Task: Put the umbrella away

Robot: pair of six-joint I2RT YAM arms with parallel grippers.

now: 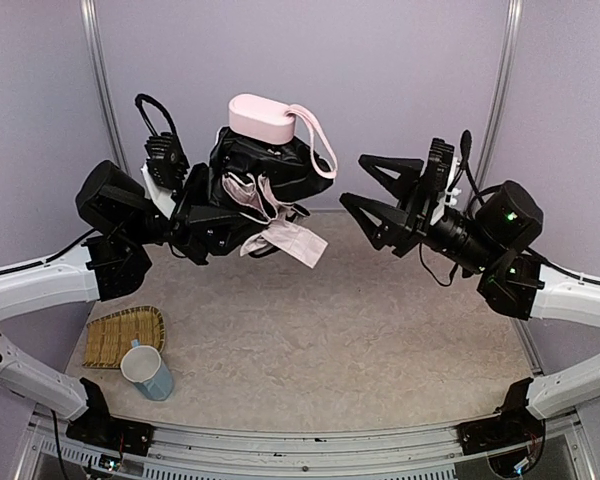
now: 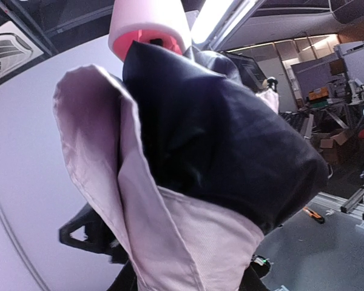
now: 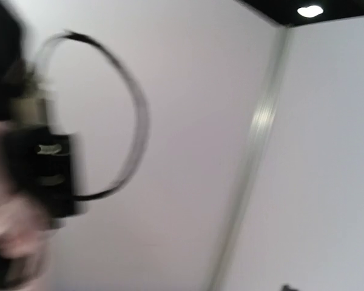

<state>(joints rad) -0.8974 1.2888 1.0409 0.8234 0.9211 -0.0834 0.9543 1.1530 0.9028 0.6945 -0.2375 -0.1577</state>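
Your left gripper (image 1: 223, 207) is raised over the far left of the table (image 1: 380, 330) and is pinching the umbrella (image 1: 262, 172). The jaws are buried in the cloth, so you cannot see how they sit. Nothing else is touching the bundle, and it is up in the air well clear of the tabletop.

The umbrella is collapsed and crumpled rather than rolled. The pale pink handle (image 1: 259, 118) is at the top, and its strap (image 1: 323, 152) loops off to the right. Black lining is bunched below the handle, and a flap of pink fabric (image 1: 292, 241) hangs down on the near side.

In the left wrist view the umbrella (image 2: 218, 151) fills the frame. There the black lining is on the right, a pink fold (image 2: 103, 157) is on the left, and the end of the handle (image 2: 147, 27) is at the top.

Your right gripper (image 1: 354, 181) is spread wide with its fingers pointing left at the bundle. It is just right of the umbrella, holding nothing and touching neither the strap nor the fabric.

The right wrist view is motion-blurred. You can only make out the pale wall, a corner post (image 3: 261, 145) and a black cable loop (image 3: 136, 115). The smears at the left edge are too soft to identify.

A woven tray (image 1: 125, 336) lies flat on the near left of the table. A blue mug (image 1: 148, 372) stands upright at its near edge. I cannot tell whether it is touching the tray or overlapping it.
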